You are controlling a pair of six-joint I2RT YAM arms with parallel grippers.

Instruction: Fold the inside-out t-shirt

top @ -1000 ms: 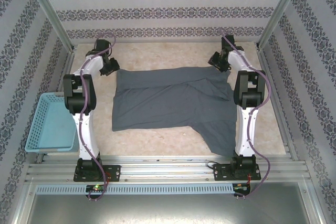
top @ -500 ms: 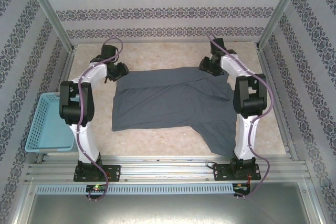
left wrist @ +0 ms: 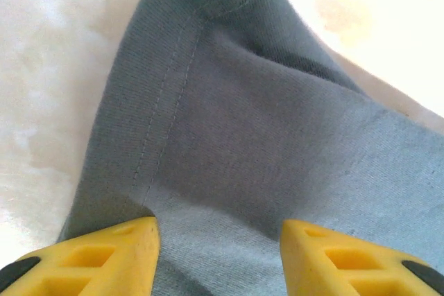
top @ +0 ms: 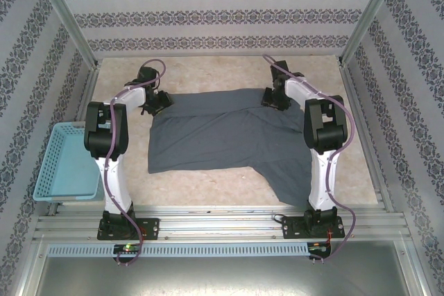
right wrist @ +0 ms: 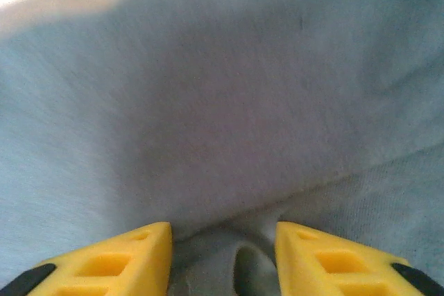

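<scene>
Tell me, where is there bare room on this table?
Bare table runs behind the t-shirt along the back wall, and before its hem by the front rail. Crowded: the shirt's far corners, at the left gripper and right gripper.

The dark slate-grey short-sleeved t-shirt [left wrist: 277, 157] is soft, matt knitted cloth with a fine-grained weave and a stitched hem line. The pale beige mottled tabletop [top: 208, 74] looks smooth and dull. The light-blue rectangular mesh basket [top: 66, 164] is faintly glossy plastic, the silver frame rails [top: 222, 223] are ridged bare metal, and the yellow fingers [left wrist: 104, 254] of the left gripper [left wrist: 220, 240] are smooth moulded plastic.
</scene>
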